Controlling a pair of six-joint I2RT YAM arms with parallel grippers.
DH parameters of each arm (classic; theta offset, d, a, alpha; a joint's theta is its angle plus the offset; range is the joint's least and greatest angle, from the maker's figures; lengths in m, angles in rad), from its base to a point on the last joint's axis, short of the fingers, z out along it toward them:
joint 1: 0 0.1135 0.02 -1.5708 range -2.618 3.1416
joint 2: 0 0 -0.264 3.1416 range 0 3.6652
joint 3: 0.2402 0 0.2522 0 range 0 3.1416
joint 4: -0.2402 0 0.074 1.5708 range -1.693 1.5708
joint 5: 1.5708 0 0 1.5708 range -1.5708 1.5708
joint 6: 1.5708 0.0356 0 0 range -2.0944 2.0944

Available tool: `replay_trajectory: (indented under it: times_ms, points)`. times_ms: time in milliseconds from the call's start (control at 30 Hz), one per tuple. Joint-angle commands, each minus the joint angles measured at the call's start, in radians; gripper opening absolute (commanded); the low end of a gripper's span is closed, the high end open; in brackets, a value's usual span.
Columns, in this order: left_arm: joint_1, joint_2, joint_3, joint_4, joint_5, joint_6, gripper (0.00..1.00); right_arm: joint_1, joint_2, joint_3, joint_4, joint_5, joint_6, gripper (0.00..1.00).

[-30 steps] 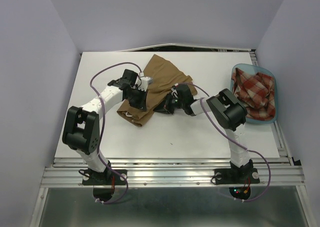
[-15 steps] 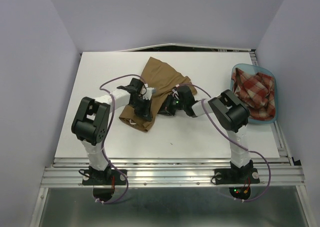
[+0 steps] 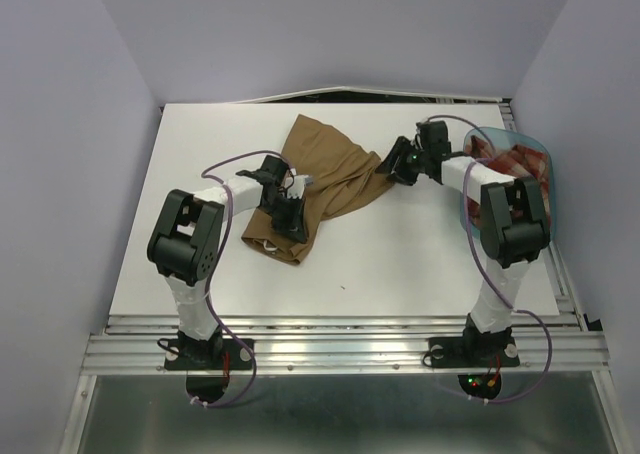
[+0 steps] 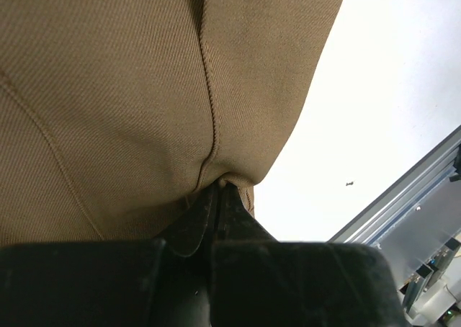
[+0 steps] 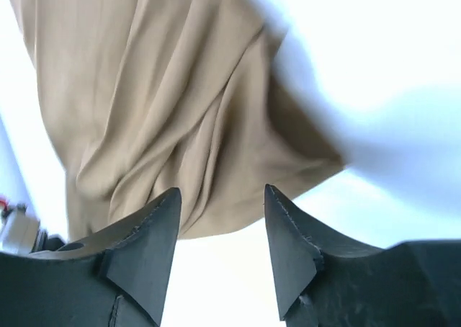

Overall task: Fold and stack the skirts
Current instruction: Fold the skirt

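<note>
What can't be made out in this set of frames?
- Top view: the right arm covers much of the plaid skirt and tub, hiding its folds.
- Left wrist view: the left gripper pinches the tan skirt; layers inside the grip are hidden.
- Right wrist view: the tan skirt is blurred, its top cut off by the frame.

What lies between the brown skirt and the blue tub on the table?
In the top view, only the open right claw hangs there, over bare white table, between the brown skirt and the blue tub.
</note>
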Motion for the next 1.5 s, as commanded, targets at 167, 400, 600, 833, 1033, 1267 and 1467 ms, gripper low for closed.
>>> replay_trajectory:
  times_ms: [167, 400, 600, 833, 1033, 1267, 1467]
  points:
    - [-0.011, 0.04, -0.064, -0.05, -0.165, 0.047, 0.0, -0.039, 0.218, 0.355, -0.221, 0.146, -0.181, 0.56]
    - [-0.011, 0.011, -0.081, -0.068, -0.212, 0.084, 0.0, -0.048, 0.413, 0.557, -0.194, 0.106, -0.224, 0.47]
    - [-0.01, 0.025, -0.085, -0.098, -0.257, 0.115, 0.0, -0.048, 0.47, 0.668, -0.186, 0.077, -0.34, 0.01]
    - [-0.01, 0.0, -0.079, -0.108, -0.31, 0.136, 0.0, -0.094, 0.484, 0.801, -0.16, 0.013, -0.408, 0.6]
    - [-0.011, 0.022, -0.058, -0.114, -0.291, 0.127, 0.0, -0.094, 0.432, 0.779, -0.074, -0.177, -0.323, 0.71]
    - [-0.01, 0.026, -0.065, -0.108, -0.282, 0.125, 0.0, -0.065, 0.456, 0.788, -0.051, -0.199, -0.291, 0.74]
    - [-0.011, 0.029, -0.073, -0.104, -0.274, 0.124, 0.0, -0.031, 0.542, 0.863, -0.039, -0.176, -0.319, 0.75]
